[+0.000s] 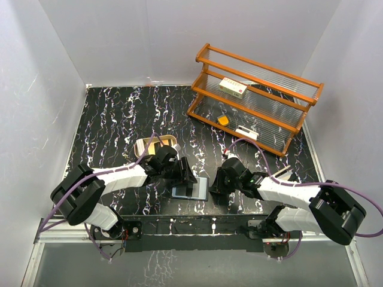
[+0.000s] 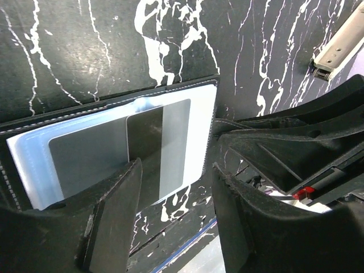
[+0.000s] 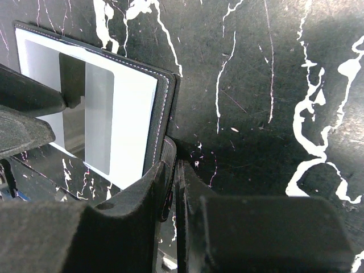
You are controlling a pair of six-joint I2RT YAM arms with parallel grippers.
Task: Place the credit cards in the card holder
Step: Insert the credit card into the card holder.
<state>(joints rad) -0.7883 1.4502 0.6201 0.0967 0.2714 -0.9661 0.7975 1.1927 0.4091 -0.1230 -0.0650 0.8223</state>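
your right end effector (image 3: 173, 165) pinches the card holder (image 3: 136, 114) edge, left end effector (image 2: 176, 170) half open, empty; credit card (image 2: 170, 142) looks stiff, slick: grip its edges.

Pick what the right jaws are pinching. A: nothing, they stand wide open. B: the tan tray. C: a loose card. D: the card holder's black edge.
D: the right wrist view shows the right jaws closed on the stitched black edge of the card holder, which lies open on the table.
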